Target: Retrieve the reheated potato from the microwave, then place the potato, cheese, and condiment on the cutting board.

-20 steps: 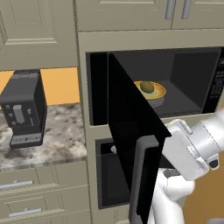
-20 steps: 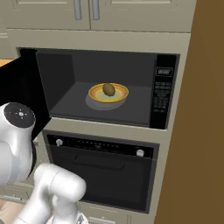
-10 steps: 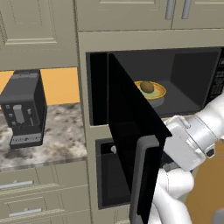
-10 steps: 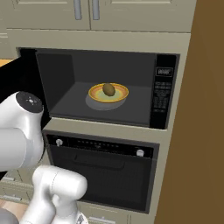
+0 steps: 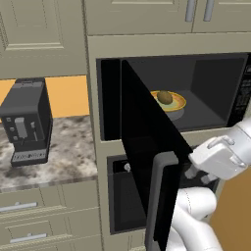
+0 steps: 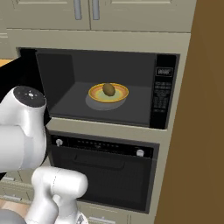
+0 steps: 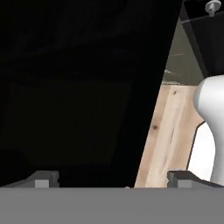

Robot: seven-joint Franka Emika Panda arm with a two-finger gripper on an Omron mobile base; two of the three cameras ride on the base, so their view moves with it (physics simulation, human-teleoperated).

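1. The microwave (image 6: 105, 87) is built into the cabinet wall, and its black door (image 5: 147, 162) stands swung wide open, hinged at the left edge of the cavity
2. The grey vertical bar handle (image 5: 162, 196) runs down the free edge of that door, nearest the left base camera
3. The potato (image 6: 109, 89) lies in a yellow bowl (image 6: 120, 92) on the microwave floor, about midway between the side walls and toward the back wall
4. In the left base view the same potato (image 5: 165, 97) shows just past the top edge of the open door, with the bowl rim partly hidden behind it
5. The control panel (image 6: 162, 94) fills the right edge of the microwave front
6. A black oven (image 6: 105, 175) sits directly beneath the microwave, its two knobs near the left and right ends of its top strip
7. A dark coffee machine (image 5: 27, 122) stands on the speckled stone counter (image 5: 68, 157), near its back edge and left of the microwave
8. The gripper (image 7: 113, 180) has its jaws released and spread wide, with nothing between them; the hand view looks close along the black face of the door, with wooden floor beyond its edge
9. The white arm (image 5: 220, 157) is bent low in front of the oven, to the right of the door handle and apart from the potato
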